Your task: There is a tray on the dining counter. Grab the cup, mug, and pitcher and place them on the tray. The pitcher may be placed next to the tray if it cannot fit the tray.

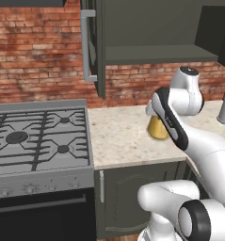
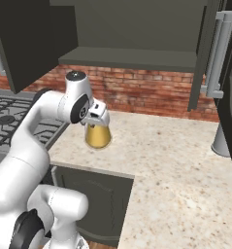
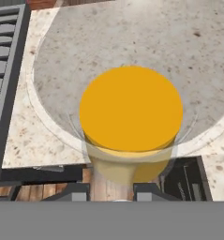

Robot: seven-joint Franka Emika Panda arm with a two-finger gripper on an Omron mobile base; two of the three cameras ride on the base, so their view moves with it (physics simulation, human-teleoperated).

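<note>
The pitcher [image 2: 98,136], clear glass with amber-orange liquid, is on the beige kitchen counter [image 2: 175,165] just right of the stove. My gripper [image 2: 99,121] comes down on its top and is shut on the rim. In the hand view I look straight down into the pitcher [image 3: 131,108], with the fingertips [image 3: 78,191] at its near rim. In the left base view my arm hides only the right edge of the pitcher [image 1: 157,131]. Whether its base touches the counter I cannot tell. The tray, cup, mug and dining counter are out of view.
A gas stove [image 1: 38,136] borders the counter on the left. A grey tapered vessel [image 2: 220,141] stands at the far right near a tall dark unit. Open wall cabinets [image 1: 151,33] with a swung-out door [image 1: 92,47] hang overhead. A brick wall runs behind.
</note>
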